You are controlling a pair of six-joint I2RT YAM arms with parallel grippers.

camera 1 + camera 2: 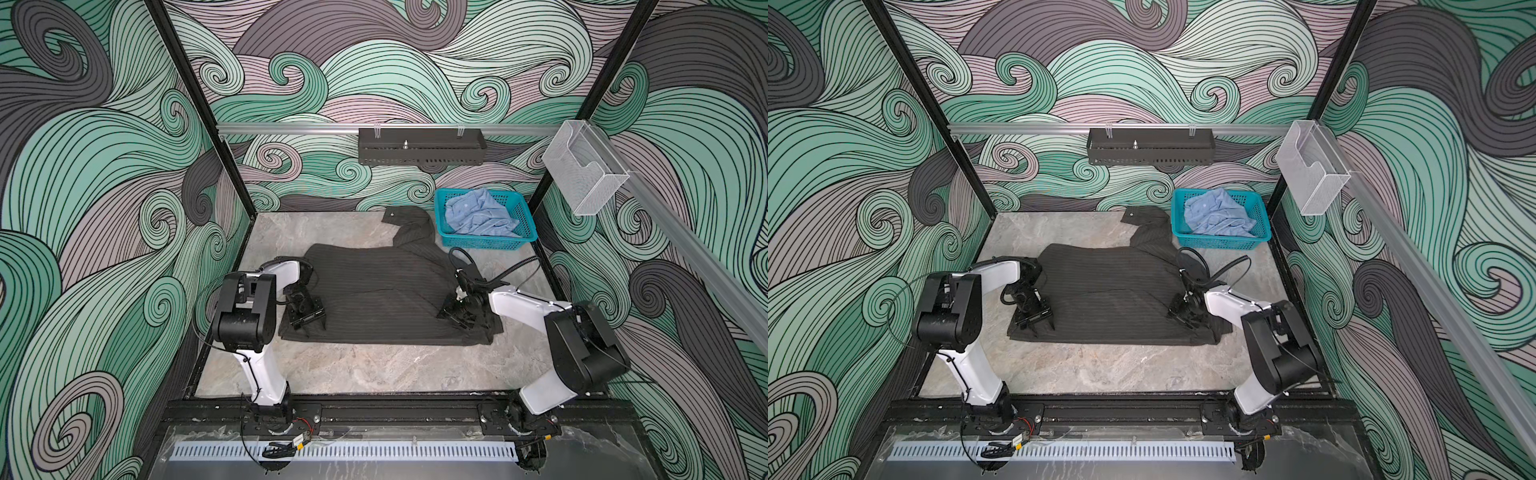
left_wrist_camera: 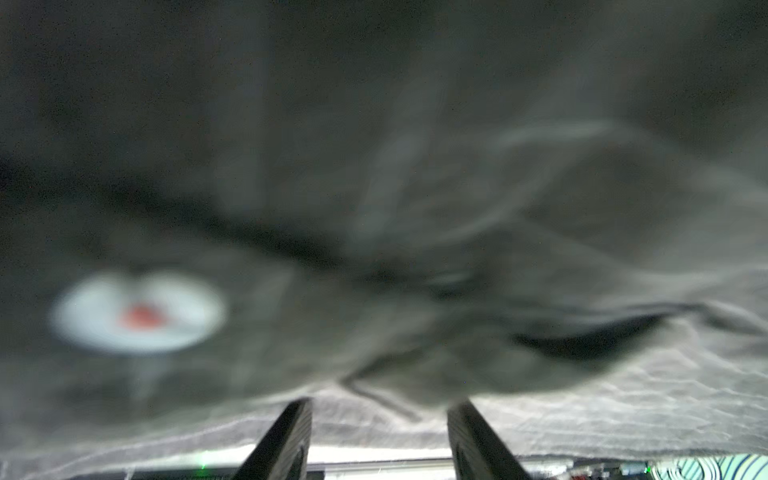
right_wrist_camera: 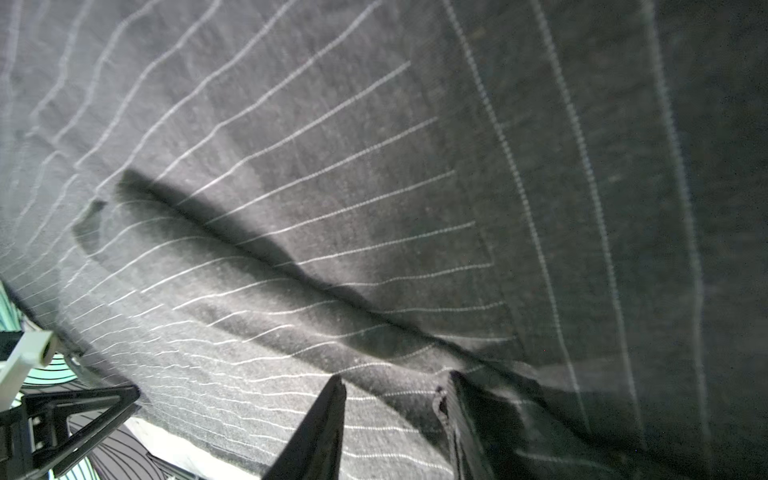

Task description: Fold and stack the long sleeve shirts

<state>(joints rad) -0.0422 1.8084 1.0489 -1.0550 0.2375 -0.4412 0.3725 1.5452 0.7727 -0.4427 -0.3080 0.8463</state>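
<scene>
Nearest: left gripper [image 1: 311, 327] and right gripper [image 1: 455, 319], jaws half parted, were recorded on the charcoal shirt [image 1: 374, 291] spread in front of the basket [image 1: 484, 243], blue shirt [image 1: 478, 218] heaped inside; cloth could be snagged and dragged askew on withdrawal.

Even light, top views sharp, left wrist view blurred, fold shadow across charcoal shirt [image 3: 374, 166]
</scene>
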